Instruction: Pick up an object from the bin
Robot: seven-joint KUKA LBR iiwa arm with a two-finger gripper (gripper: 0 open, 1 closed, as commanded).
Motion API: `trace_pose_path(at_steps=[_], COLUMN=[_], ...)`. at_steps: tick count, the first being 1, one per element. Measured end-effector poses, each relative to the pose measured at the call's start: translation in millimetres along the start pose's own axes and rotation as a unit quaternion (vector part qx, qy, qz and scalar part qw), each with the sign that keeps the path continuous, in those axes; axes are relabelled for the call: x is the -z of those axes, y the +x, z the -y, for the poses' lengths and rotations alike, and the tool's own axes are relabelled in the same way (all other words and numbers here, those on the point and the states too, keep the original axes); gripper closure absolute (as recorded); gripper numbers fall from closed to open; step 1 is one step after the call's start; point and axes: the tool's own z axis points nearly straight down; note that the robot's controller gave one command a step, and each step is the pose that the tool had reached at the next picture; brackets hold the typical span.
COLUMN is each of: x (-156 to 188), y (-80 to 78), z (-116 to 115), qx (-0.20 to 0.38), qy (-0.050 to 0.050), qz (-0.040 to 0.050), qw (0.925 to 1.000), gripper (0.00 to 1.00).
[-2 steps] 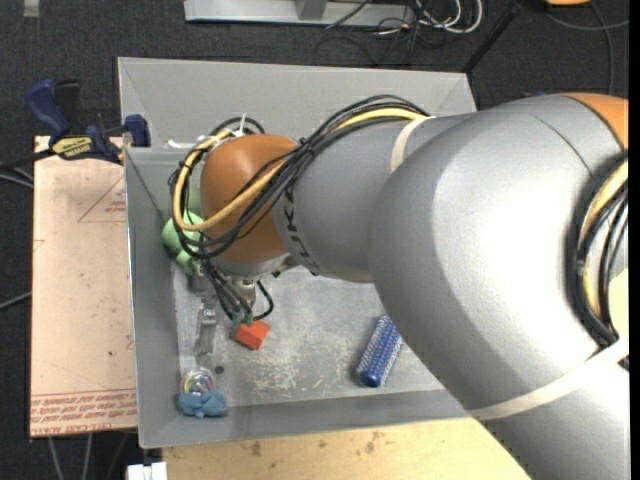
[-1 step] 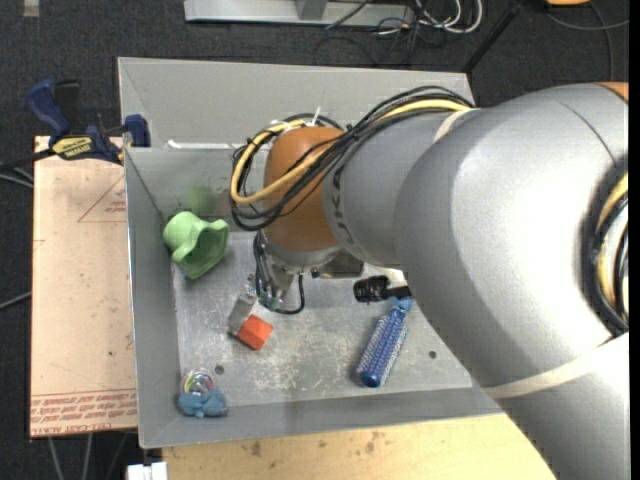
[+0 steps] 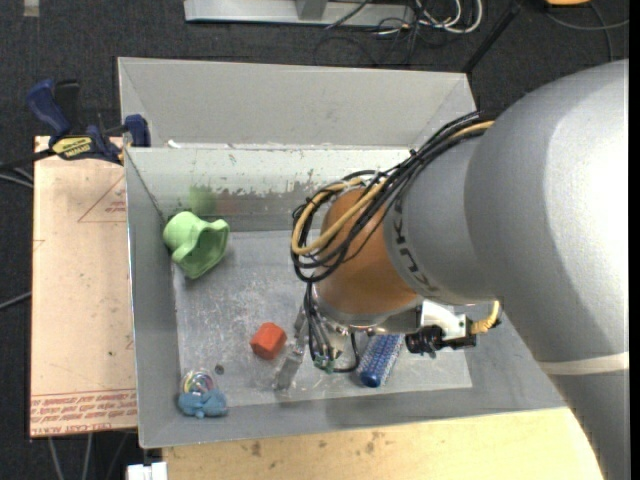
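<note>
grey metal gripper (image 3: 289,370) sits low in the bin (image 3: 222,306), close to the front wall and roughly midway along it. it hangs under the orange wrist cover (image 3: 362,260) of the arm, which comes in from the right. gripper state: cannot tell whether spread or pressed together, since the wrist and its looped cables (image 3: 322,220) hide much of it from this angle. nearest thing: small orange block (image 3: 267,341), roughly cube-shaped, on the bin floor just left of the gripper tip and slightly further back. cannot tell if the two touch. on the gripper's other side, partly under the wrist, a blue ridged piece (image 3: 380,359) lies tilted near the front wall. further out: a pale green cup-like thing (image 3: 196,243) lies on its side toward the back left, near the left wall and well apart from the gripper. in the front left corner a small light-blue lump (image 3: 203,403) sits with a clear, glassy round piece (image 3: 197,382) touching its top. bin floor is scuffed, with pale scratches between the green thing and the orange block.
</note>
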Motion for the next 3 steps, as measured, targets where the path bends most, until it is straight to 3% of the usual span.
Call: trace_pose_path(at_steps=[1, 2, 3], x=[-6.3, -5.4, -2.6], y=[24.5, -26.8, 25.4], z=[-36.8, -1.8, -63.1], qx=[-0.021, 0.073, 0.105], qy=[-0.003, -0.003, -0.005], qz=[0.0017, 0.0044, 0.0023], qw=[0.9998, 0.9973, 0.9945], gripper=[0.00, 0.00, 0.00])
